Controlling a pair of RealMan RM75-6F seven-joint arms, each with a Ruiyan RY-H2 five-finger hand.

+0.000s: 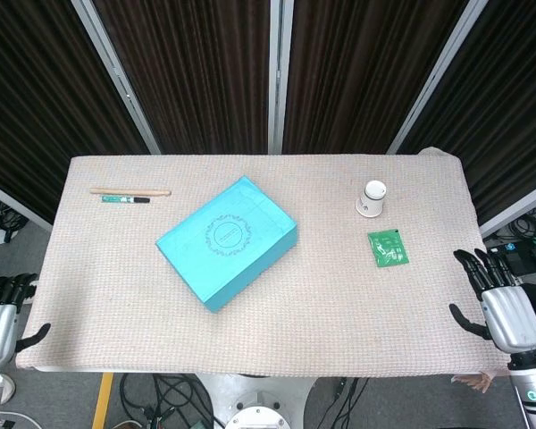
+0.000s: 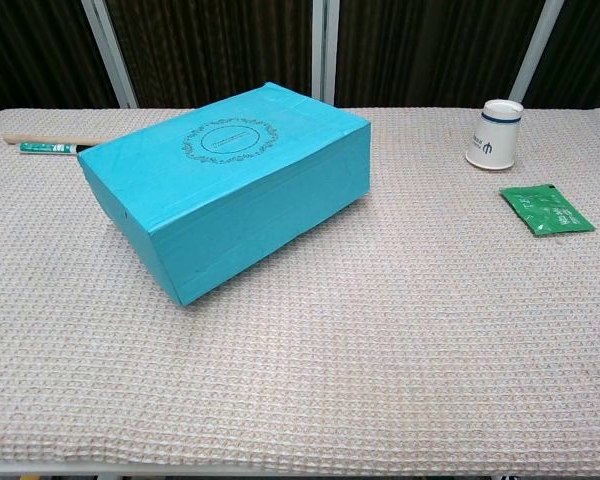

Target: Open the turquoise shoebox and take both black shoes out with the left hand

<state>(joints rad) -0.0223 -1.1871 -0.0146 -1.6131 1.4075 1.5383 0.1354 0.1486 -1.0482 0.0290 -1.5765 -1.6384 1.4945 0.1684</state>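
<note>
The turquoise shoebox (image 1: 226, 242) lies shut mid-bench, its lid crest too small to read; the cup's (image 2: 493, 133) print is equally illegible. The left robot hand (image 1: 2, 315) and right robot hand (image 1: 500, 299) hang off the bench's (image 1: 339, 304) near corners, fingers spread, holding nothing.

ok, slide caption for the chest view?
Closed turquoise shoebox on the cloth-covered table, paper cup and green packet at right.

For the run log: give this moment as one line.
shoebox closed, untouched | left hand open at table edge | right hand open at table edge
</note>
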